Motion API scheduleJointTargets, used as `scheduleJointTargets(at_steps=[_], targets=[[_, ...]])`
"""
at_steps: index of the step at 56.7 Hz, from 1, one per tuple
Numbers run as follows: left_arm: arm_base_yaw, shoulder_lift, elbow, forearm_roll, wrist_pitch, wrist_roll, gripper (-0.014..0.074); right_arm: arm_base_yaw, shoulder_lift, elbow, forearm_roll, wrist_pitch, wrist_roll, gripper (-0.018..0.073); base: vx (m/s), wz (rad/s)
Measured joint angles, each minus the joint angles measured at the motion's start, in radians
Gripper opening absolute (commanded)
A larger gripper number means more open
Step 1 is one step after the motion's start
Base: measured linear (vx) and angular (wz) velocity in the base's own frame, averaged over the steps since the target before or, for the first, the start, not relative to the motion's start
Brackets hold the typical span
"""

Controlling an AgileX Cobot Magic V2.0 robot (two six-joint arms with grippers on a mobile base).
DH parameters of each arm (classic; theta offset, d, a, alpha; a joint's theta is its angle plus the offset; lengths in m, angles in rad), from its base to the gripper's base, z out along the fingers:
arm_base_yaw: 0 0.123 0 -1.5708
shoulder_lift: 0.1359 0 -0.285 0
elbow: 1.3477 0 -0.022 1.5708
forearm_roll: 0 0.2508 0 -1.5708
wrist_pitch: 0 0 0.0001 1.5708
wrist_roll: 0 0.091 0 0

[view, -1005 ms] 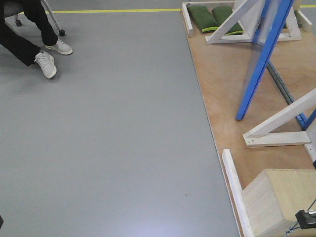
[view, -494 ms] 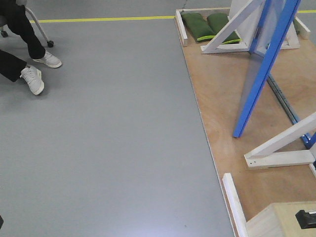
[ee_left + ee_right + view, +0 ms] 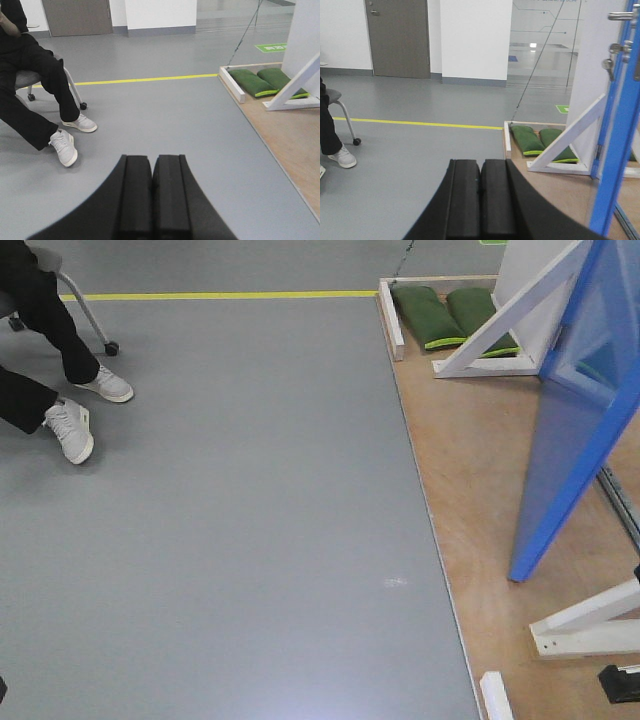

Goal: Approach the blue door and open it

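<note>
The front-facing view looks steeply down from high up at the grey floor (image 3: 250, 520), with the wooden platform (image 3: 470, 470) and the blue door (image 3: 580, 430) along its right side. Both wrist views sit low and look nearly level ahead — the left gripper (image 3: 152, 165) and the right gripper (image 3: 481, 167) each fill bottom centre. The left one faces the seated person (image 3: 30, 65) at its left; the right catches the door's edge at far right. All three share the yellow line (image 3: 220, 295) and the green sandbags (image 3: 428, 318).
</note>
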State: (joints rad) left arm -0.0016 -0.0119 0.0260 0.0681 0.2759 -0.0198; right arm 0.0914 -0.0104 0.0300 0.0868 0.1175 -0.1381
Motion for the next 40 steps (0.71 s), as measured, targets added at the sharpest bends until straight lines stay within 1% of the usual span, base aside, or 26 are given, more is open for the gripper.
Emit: scheduleJointTargets(at_steps=[40], targets=[[0.000, 0.000, 0.000, 0.000, 0.000, 0.000, 0.0073, 0.000, 0.000, 0.000, 0.000, 0.000, 0.000, 0.0012, 0.38, 0.05]])
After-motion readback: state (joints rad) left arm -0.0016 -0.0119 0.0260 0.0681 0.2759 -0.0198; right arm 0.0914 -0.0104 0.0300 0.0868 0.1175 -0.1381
